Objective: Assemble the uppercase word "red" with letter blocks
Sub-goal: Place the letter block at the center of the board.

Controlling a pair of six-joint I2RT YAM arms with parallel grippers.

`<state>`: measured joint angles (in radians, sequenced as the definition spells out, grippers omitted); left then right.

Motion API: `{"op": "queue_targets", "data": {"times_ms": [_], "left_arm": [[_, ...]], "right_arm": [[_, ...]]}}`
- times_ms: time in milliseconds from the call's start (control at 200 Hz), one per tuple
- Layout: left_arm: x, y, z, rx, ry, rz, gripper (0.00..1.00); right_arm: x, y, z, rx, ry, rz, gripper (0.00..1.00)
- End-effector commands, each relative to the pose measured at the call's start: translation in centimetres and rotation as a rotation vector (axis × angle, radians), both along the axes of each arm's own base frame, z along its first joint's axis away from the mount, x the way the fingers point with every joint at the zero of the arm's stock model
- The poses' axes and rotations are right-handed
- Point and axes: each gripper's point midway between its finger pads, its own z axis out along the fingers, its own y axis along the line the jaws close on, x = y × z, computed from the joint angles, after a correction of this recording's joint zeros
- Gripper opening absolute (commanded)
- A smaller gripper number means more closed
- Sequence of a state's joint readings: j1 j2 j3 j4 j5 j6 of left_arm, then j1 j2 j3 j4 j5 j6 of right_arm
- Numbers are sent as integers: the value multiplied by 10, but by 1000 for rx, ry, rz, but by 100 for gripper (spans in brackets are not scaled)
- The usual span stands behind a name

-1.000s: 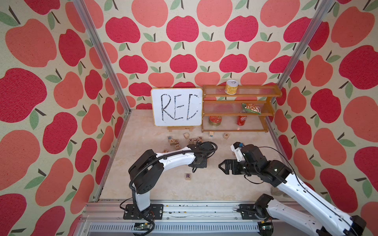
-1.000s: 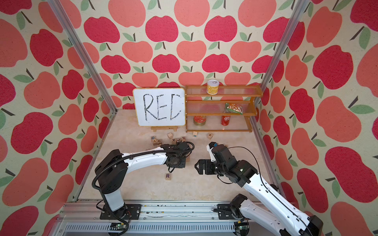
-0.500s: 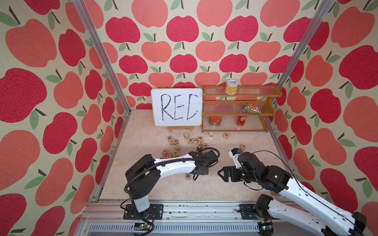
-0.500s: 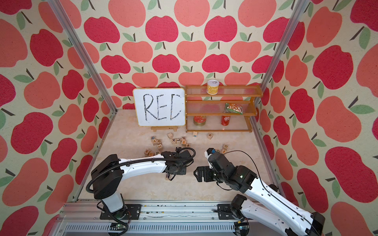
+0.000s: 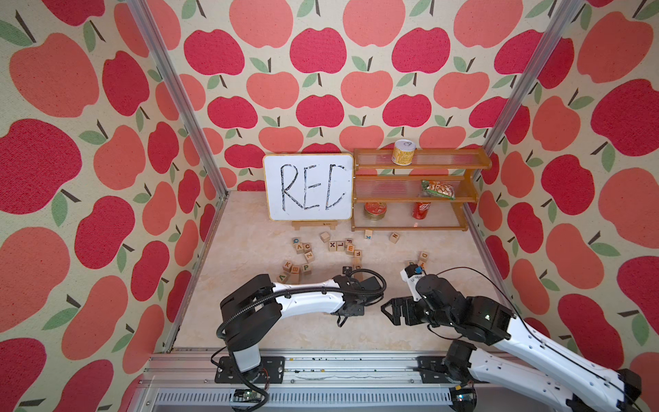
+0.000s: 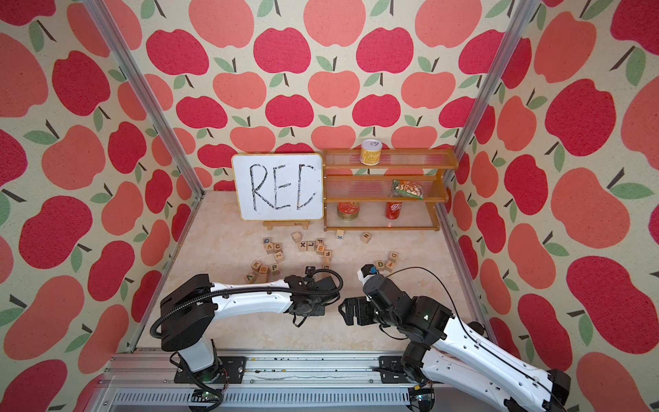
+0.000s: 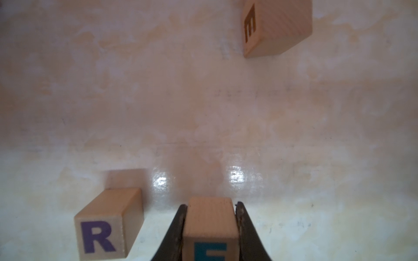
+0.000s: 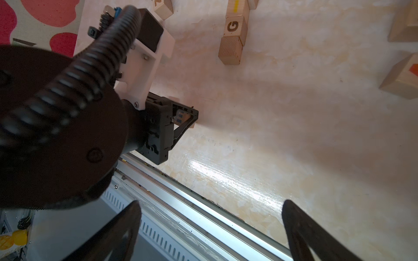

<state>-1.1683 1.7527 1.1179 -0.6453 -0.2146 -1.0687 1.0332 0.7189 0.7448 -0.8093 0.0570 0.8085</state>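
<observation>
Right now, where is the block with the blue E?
In the left wrist view, the blue E block sits pinched in the left tool, close beside the purple R block but not touching it.

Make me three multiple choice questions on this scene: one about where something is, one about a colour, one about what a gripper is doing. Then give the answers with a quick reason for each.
1. Where does the yellow can stand?
A. on the table
B. on the top shelf
C. on the bottom shelf

2. What colour is the letter on the R block?
A. purple
B. green
C. orange

3. What state is the left gripper in?
A. open and empty
B. shut on the R block
C. shut on the E block

Answers:
1. B: both top views show the can on the uppermost board of the rack.
2. A: the left wrist view shows a purple R on its face.
3. C: the left wrist view shows both fingers pressed against the block with the blue-teal E, with the R block lying free beside it.
</observation>
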Motion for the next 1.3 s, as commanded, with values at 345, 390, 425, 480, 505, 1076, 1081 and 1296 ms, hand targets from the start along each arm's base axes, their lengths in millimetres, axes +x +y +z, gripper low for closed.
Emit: {"op": "queue_targets", "data": {"times_ms": [345, 390, 425, 480, 505, 1076, 1081, 1296], "left_arm": [[-9, 14, -18, 33, -13, 47, 13], [-9, 15, -18, 38, -13, 44, 14], [-9, 15, -19, 40, -14, 38, 15], [-9, 15, -20, 42, -15, 35, 15], [-9, 15, -20, 43, -16, 33, 16], [-7, 17, -16, 48, -37, 13, 38], [-7, 17, -16, 48, -37, 12, 38], [-4, 14, -7, 45, -54, -7, 45]], "right_arm": [[-6, -16, -6, -37, 10, -26, 99], [-6, -16, -6, -37, 10, -27, 99], [-6, -16, -6, -36, 8, -27, 99], [-6, -16, -6, -34, 8, -28, 99], [-6, -16, -6, -34, 10, -30, 99], [-5, -16, -7, -30, 12, -39, 99], [-5, -16, -7, -30, 12, -39, 99], [-4, -15, -7, -27, 14, -47, 99]]}}
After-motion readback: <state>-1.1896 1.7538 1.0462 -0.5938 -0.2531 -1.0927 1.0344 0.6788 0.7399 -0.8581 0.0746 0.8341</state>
